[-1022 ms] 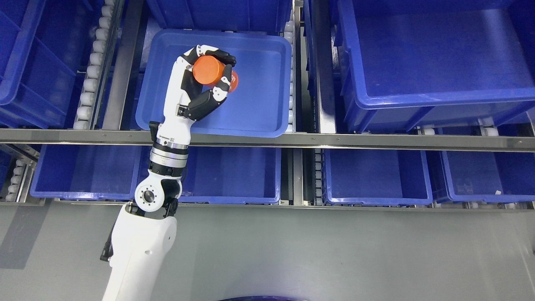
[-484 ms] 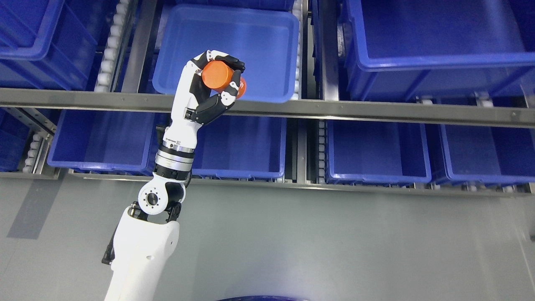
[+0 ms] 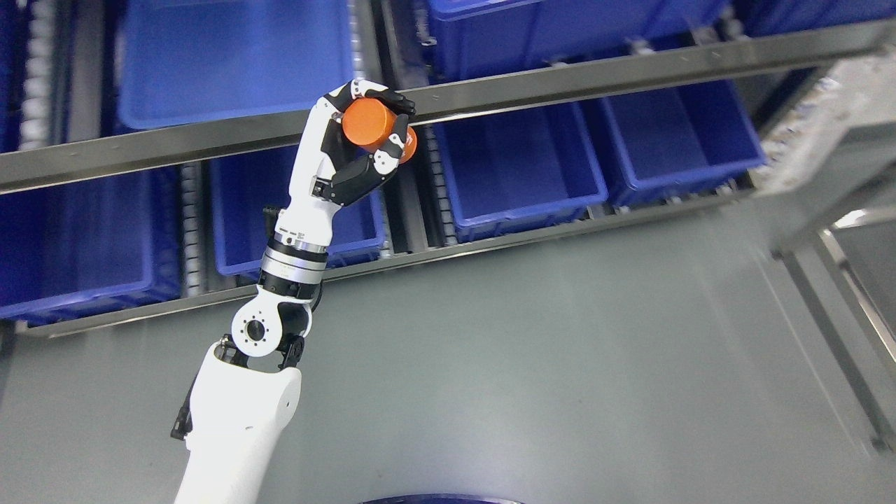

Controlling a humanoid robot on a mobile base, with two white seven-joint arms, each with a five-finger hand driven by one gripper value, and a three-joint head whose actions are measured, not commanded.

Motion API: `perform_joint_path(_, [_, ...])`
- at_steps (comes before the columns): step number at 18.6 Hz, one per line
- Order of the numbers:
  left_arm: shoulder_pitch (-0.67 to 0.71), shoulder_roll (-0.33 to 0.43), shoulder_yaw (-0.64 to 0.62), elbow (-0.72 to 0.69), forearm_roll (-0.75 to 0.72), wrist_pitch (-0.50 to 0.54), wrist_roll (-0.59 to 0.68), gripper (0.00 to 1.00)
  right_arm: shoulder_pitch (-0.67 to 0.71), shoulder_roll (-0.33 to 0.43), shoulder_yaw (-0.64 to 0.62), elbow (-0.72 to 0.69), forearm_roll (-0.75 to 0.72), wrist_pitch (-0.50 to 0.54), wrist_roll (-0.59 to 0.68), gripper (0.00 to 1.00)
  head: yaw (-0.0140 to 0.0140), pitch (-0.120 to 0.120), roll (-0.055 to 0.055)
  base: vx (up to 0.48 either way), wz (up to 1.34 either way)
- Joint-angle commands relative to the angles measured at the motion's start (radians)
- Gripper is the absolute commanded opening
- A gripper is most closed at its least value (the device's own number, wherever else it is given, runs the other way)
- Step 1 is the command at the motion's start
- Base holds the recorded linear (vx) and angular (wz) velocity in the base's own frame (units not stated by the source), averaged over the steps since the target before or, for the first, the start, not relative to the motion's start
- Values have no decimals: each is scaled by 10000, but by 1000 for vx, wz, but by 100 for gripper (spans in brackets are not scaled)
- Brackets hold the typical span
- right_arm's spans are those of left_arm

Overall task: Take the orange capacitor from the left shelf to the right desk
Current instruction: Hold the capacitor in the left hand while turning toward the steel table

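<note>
Nearest the camera it's just grey floor (image 3: 532,392) across the bottom half of the frame, with the white left arm (image 3: 238,413) coming up from the lower left. It bends at a round elbby joint, then the forearm leans up and a bit right toward upper centre.

Past the floor is the shelf. Lower row of blue bins: one at far left (image 3: 77,245), one partly behind the forearm (image 3: 238,210), one at centre (image 3: 514,164) and one at right (image 3: 679,136). All of what I can see inside them is bare blue bottom. Steel rail (image 3: 175,143) runs across above them, tilted up to the right. Behind it, a blue tray (image 3: 231,59) at upper left, also showing only its floor, and more bins (image 3: 560,28) at top centre whose insides I can't see.

Left robot hand (image 3: 357,140) sits right in front of the rail, palm facing right, fingers (image 3: 381,94) curled over the top and thumb pressed from below, gripping the capacitor (image 3: 374,126). It's an orange cylinder, up off everything, long axis slanting from upper left down to lower right, flat end facing upper left toward the camera.

Blurry grey frame (image 3: 826,147) at the right edge.
</note>
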Motion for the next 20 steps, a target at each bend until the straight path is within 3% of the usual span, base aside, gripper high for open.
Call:
perform_joint_path(1, [-48,174,193,-79,8,-23,9,2,10,-174,-107,-338,0,-8,18,100,0,0,0,-240,-1125])
perform_joint_path(9, [-339,174,178,-79,8,8,9,2,10,-174,-107,-338,0,-8,18,100,0,0,0,-46,-1097])
perform_joint_path(20, [-354,174,-37,-79,38,-7,-22,2,10,-174,-107,-338,0,-8,18,100,0,0,0,221,-578])
